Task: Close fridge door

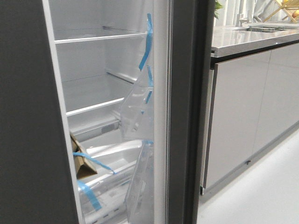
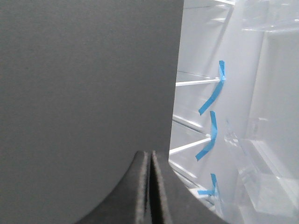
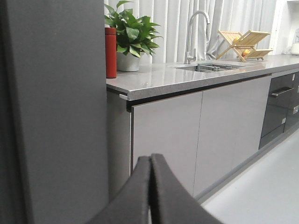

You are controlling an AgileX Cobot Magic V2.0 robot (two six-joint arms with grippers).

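Clearly, the fridge door (image 1: pixel 182 112) stands open, edge-on, nothing yet shut.

The door is a tall matte dark grey slab whose white lining carries clear plastic bins (image 1: pixel 138 112) and blue tape strips (image 1: pixel 148 42); the whole swing appears still to be made. Beyond the door run a glossy light grey cabinet front (image 1: pixel 238 116) and a speckled counter (image 3: pixel 187 77). Left gripper (image 2: pixel 149 186) and right gripper (image 3: pixel 150 191) both show fingers pressed together, holding nothing.

A grey stone countertop (image 3: pixel 196 74) ran along glossy light grey cabinet fronts (image 3: pixel 224 126). On it stood a red flask (image 3: pixel 110 52) just beside a potted green plant (image 3: pixel 132 39); farther along were a sink faucet (image 3: pixel 192 35) and a wooden dish rack (image 3: pixel 246 43).
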